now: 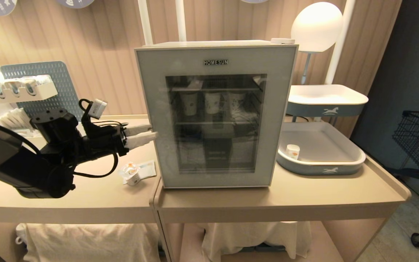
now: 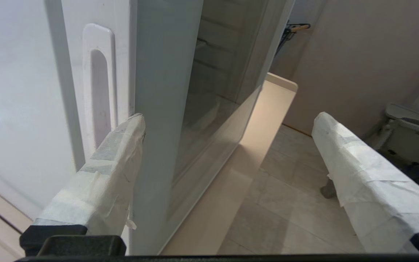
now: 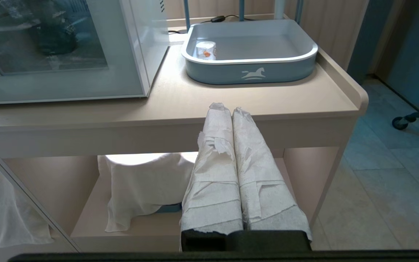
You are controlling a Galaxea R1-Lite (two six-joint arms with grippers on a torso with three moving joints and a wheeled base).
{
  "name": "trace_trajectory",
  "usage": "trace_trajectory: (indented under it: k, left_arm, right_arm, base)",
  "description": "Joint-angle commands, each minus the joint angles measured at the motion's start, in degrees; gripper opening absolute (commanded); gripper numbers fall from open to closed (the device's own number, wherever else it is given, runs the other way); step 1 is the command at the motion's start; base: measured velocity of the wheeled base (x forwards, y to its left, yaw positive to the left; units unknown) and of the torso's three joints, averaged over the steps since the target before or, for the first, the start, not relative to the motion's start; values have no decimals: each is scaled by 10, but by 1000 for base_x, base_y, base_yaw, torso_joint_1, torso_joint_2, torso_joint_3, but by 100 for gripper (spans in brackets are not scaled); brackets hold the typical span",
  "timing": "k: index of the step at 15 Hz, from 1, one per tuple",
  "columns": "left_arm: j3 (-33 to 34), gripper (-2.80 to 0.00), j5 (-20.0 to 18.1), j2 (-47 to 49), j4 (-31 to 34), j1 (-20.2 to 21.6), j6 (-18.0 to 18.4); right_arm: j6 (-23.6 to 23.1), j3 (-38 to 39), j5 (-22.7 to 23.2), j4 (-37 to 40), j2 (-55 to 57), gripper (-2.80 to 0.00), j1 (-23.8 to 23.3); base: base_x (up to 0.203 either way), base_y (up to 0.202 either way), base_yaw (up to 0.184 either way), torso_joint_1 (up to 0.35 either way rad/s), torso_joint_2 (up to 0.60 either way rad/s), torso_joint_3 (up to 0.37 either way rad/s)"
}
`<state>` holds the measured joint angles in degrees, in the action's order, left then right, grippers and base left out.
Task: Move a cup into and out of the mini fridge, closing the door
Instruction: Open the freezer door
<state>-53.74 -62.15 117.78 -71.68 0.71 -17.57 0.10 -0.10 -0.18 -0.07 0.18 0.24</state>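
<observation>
My left gripper (image 2: 227,145) fingers (image 2: 111,171) wear rough white paper tape, matt. The fridge (image 1: 216,112) has a smooth, satin grey door (image 1: 151,109) with glossy dark glass. The counter (image 1: 304,196) looks matt beige wood; the tray (image 1: 322,163) smooth plastic

Paper cups (image 1: 212,102) dim behind the door (image 1: 215,116) glass

Small white cup (image 1: 292,151) upright in tray beside closed mini fridge (image 1: 215,112).
</observation>
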Motion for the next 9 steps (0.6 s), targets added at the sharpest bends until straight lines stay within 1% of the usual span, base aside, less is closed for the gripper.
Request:
trace_trajectory:
  k: [1,2,5,7,9]
  left_arm:
    - [5,0,13,11,-14,1,12]
    - [11,0,22,8,-17,5,19]
    - [27,0,28,-14,-15,20,16]
    - [26,0,32,-4,-14,21,17]
    - [23,0,45,9,-14,15,18]
  right_arm:
    - [0,0,0,0,1,-280,0]
    - [0,0,0,0,1,-280,0]
    - [0,0,0,1,1,-280,0]
    - [0,0,0,1,1,-280,0]
    - [0,0,0,1,1,-280,0]
  base:
    - [0,0,0,0,0,0]
    - [0,0,0,0,0,0]
    - [0,0,0,0,0,0]
    - [0,0,0,0,0,0]
    - [0,0,0,0,0,0]
